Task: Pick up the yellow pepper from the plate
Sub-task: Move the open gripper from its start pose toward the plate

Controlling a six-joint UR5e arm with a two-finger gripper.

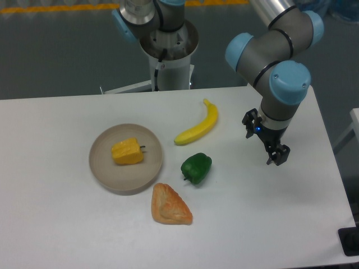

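You had the yellow pepper (pixel 127 152) lying on its side in the plate (pixel 101 169), stem pointing right. Your gripper (pixel 277 157) hung well off to the right, over bare table (pixel 269 218), holding nothing; its fingers were wide open. Between them lay a banana (pixel 198 125), a green pepper (pixel 196 167) and a pastry (pixel 169 205).

Pepper (pixel 127 152) on plate (pixel 106 171), left side of surface (pixel 56 224); banana (pixel 198 124), second pepper (pixel 196 168), pastry (pixel 170 205) right of plate; pincer (pixel 276 157) far right.
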